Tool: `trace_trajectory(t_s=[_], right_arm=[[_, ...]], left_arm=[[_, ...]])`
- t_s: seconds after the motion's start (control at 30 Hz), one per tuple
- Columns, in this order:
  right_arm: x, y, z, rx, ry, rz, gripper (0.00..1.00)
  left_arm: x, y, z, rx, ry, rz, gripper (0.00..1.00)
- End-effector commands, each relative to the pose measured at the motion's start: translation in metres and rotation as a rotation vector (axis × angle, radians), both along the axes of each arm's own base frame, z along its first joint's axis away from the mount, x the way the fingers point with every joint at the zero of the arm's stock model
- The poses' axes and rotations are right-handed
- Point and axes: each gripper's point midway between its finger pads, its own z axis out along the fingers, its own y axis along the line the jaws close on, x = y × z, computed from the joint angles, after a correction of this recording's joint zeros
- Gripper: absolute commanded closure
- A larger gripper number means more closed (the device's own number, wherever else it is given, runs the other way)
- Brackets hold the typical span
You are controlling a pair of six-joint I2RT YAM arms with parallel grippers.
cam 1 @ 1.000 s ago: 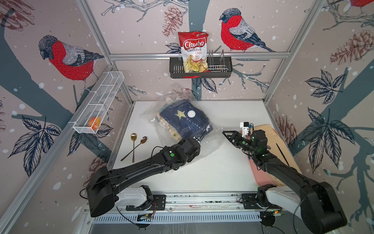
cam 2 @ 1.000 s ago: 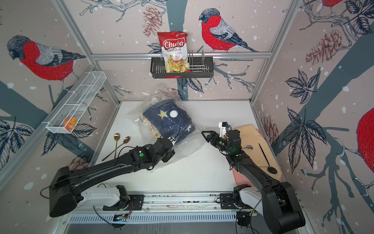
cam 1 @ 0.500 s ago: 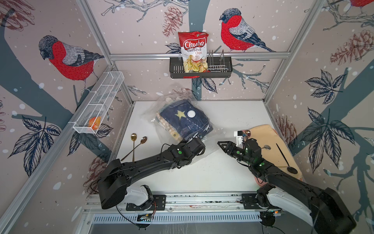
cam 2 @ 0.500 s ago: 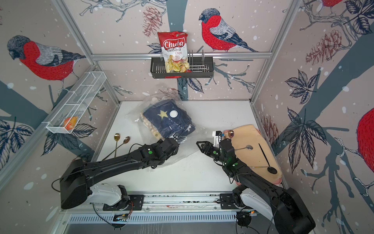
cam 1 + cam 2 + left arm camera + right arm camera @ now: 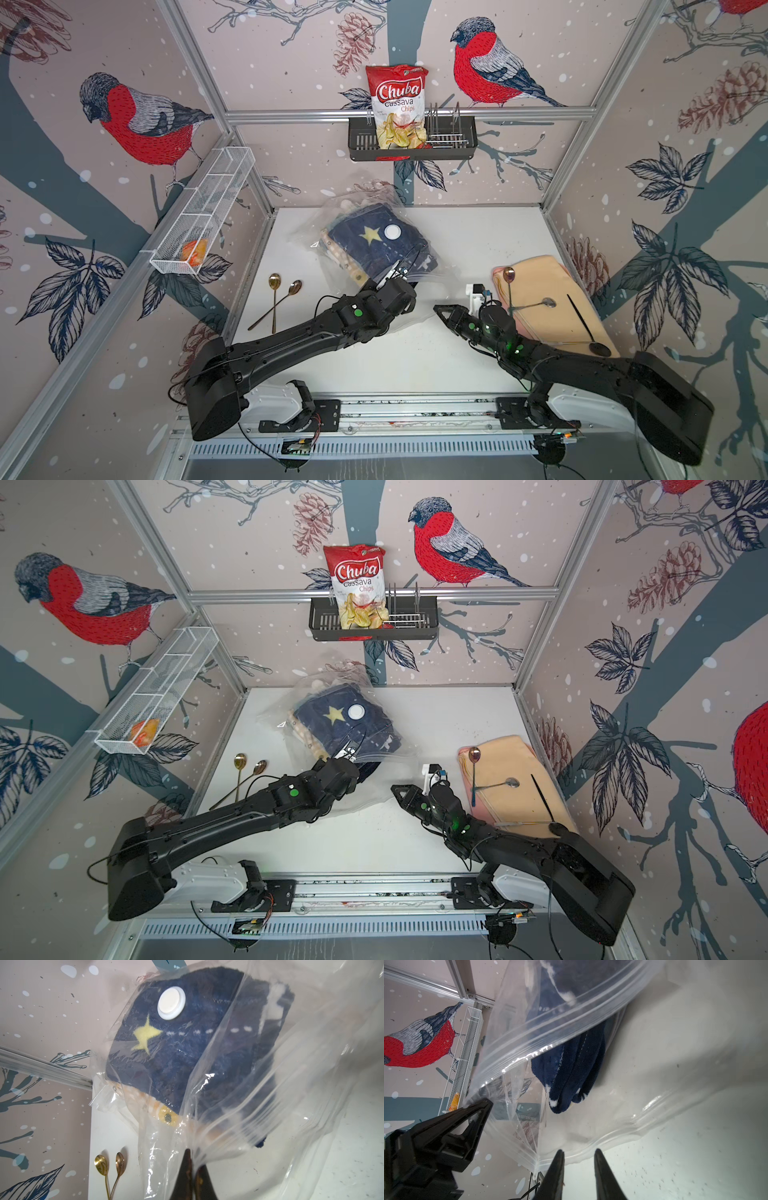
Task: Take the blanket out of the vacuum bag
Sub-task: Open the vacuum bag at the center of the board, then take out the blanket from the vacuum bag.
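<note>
Lowest in the left wrist view, our left gripper (image 5: 192, 1160) has its fingers pressed together, pinching the clear plastic of the vacuum bag (image 5: 301, 1084). At the bottom of the right wrist view, our right gripper (image 5: 578, 1156) is just short of the bag's open mouth with fingers slightly apart. Farther up in both top views, the bag lies on the table (image 5: 478, 232), left of centre. The navy starred blanket (image 5: 376, 253) is inside, under the white valve cap (image 5: 392, 232).

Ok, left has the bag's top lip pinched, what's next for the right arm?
Probably reach the right gripper into the open mouth of the bag and grasp the navy blanket: its jaws stand apart in front of that mouth, and the left gripper pins the upper lip.
</note>
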Motion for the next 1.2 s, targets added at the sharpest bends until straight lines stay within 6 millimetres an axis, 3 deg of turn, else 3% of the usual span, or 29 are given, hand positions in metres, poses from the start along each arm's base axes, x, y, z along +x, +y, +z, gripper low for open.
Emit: trace_trajectory(t_s=[0.0, 0.17, 0.43, 0.8, 0.97, 1.17], right_arm=[[0.014, 0.018, 0.029, 0.11, -0.052, -0.011, 0.69], [0.032, 0.042, 0.022, 0.143, -0.009, -0.008, 0.41], [0.054, 0.065, -0.003, 0.154, 0.04, 0.035, 0.29], [0.09, 0.066, -0.038, 0.093, 0.115, -0.01, 0.27], [0.098, 0.075, -0.04, 0.091, 0.111, -0.007, 0.3], [0.092, 0.08, -0.022, 0.094, 0.07, 0.01, 0.43]], left_arm=[[0.003, -0.015, 0.02, -0.11, -0.03, -0.024, 1.0], [0.007, -0.027, 0.032, -0.135, -0.019, -0.032, 1.0], [0.016, -0.024, 0.034, -0.125, -0.058, 0.017, 1.0], [0.01, -0.006, 0.041, -0.217, -0.104, 0.003, 1.0], [0.012, -0.003, 0.041, -0.244, -0.089, -0.006, 1.0], [0.013, -0.003, 0.039, -0.257, -0.071, -0.013, 1.0]])
